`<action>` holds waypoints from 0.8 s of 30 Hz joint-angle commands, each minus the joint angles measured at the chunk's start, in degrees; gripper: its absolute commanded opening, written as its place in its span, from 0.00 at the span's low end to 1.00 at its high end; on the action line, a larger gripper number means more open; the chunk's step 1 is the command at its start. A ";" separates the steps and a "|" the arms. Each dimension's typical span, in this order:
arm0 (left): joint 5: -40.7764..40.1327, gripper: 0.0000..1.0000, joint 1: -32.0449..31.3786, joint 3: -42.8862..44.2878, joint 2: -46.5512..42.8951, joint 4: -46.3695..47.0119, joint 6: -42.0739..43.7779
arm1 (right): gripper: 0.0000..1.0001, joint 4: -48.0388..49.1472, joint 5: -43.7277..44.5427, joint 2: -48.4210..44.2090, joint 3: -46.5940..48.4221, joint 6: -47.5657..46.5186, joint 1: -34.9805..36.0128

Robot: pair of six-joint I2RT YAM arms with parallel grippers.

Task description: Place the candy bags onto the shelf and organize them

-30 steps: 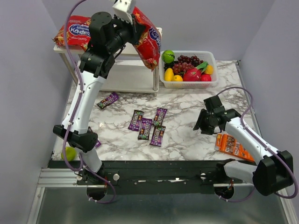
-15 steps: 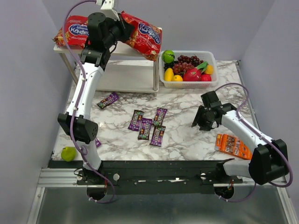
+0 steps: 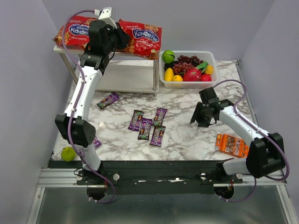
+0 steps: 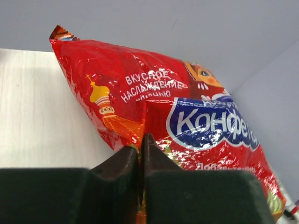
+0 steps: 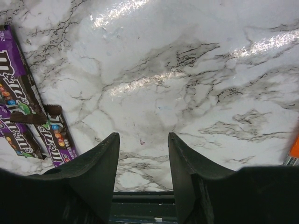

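Top external view: the left claw reaches over the top board of the white shelf and pinches the edge of a glossy red bag lying there. A second red bag lies to the claw's left. Small dark purple packets lie on the marble table, left of the right claw. Left wrist view: the black fingers are closed narrow on crinkled foil, with the blue oval logo just beyond. Right wrist view: the jaws are half open and empty over veined marble, with packets to their left.

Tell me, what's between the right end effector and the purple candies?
Only bare marble table lies between the right end effector and the purple candy packets, as the top view shows.
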 commanded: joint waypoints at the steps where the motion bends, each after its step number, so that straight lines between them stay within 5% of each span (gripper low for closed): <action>1: 2.53 0.41 -0.27 -2.14 -3.85 -3.10 -1.47 | 0.54 0.71 -0.47 0.49 1.00 0.09 -0.42; 7: 2.71 0.67 -0.27 2.34 -4.56 -2.66 -2.35 | 0.54 0.97 -0.47 -0.21 0.30 0.01 -0.51; 15: 0.52 0.71 -0.54 4.72 -6.05 -0.29 -3.50 | 0.54 1.49 -2.66 -2.14 -1.81 -0.26 -0.42; 24: -12.94 0.74 -1.07 0.50 -10.27 -1.43 -0.86 | 0.54 1.67 -3.19 -3.64 -3.22 -0.87 -0.42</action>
